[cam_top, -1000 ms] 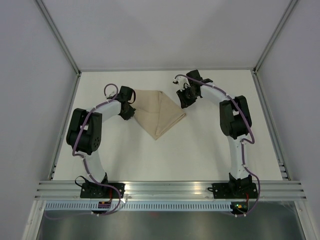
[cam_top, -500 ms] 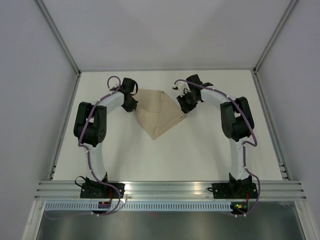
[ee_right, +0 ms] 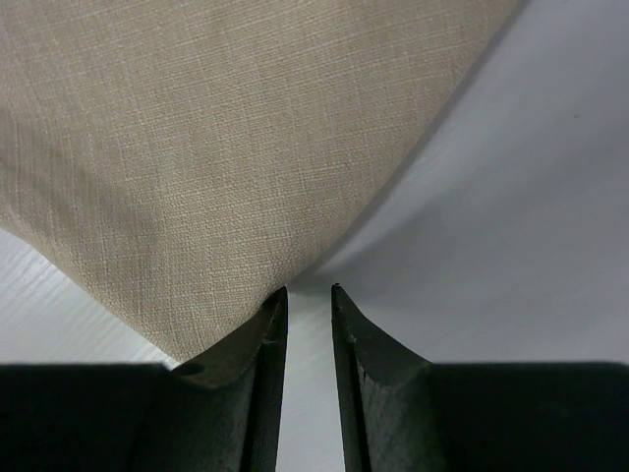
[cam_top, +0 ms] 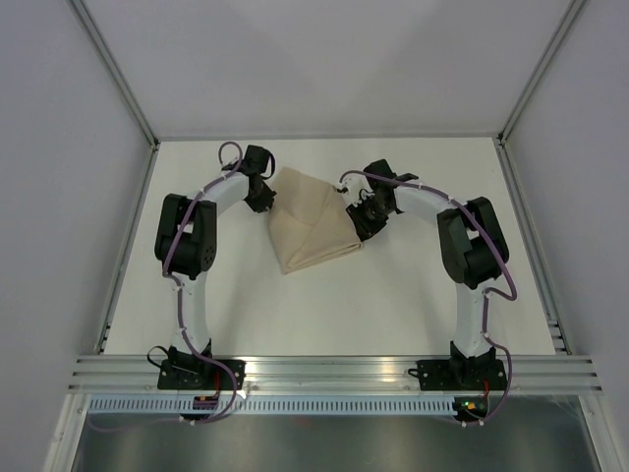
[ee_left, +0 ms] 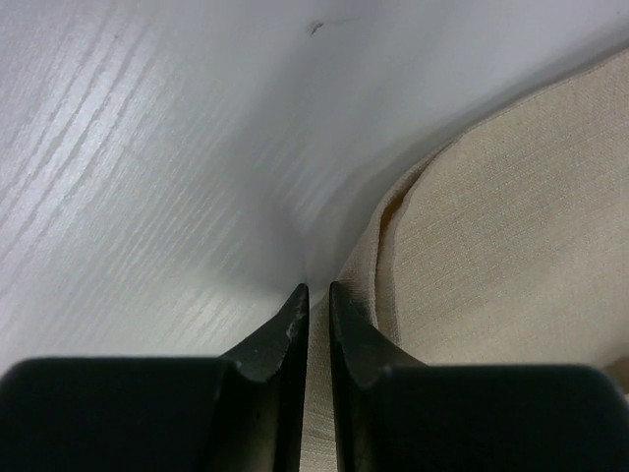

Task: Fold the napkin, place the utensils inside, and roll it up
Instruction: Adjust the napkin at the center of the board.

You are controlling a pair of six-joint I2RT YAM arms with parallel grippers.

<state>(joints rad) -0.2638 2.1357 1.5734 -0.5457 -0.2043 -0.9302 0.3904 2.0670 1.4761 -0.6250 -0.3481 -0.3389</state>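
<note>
- Left claw [ee_left: 313, 292] nearly closed, pinching the edge of the tan napkin [cam_top: 310, 221]
- Right claw [ee_right: 308, 288] partly open, at the opposite corner above the white counter [cam_top: 393, 295]

A robotics lab cell: white tabletop [cam_top: 324, 315] under the jaws, plain grey panels [cam_top: 324, 59] in aluminium posts [cam_top: 113, 74] beyond them, behind them a slotted rail [cam_top: 334, 372] carrying the left arm [cam_top: 187, 246] and right arm [cam_top: 472, 246].

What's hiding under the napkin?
Only the white table shows around the folded napkin. The cloth covers whatever lies beneath it, so I cannot tell if anything is there.
</note>
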